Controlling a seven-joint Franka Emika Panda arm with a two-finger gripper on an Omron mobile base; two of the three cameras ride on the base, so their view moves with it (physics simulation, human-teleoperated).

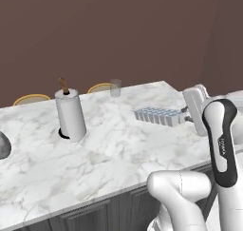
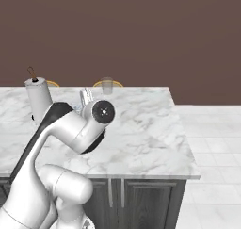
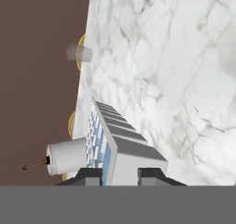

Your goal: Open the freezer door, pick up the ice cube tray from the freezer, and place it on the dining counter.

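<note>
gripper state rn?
Gripper: closed on the ice cube tray, held over the dining counter.

- Gripper (image 1: 186,115) is sitting at the right of the dining counter (image 1: 109,149), jaws clamped on the near end of the ice cube tray (image 1: 159,115).
- Tray is stretching leftward from the fingertips, held roughly level with its cells facing up, low over the marble; contact with the slab cannot be told.
- Paper towel roll (image 1: 70,114) is standing upright well to the gripper's left.
- Clear glass (image 1: 115,88) is standing beyond the tray, near the far edge.
- Two chair backs (image 1: 31,99) are showing past that edge.
</note>
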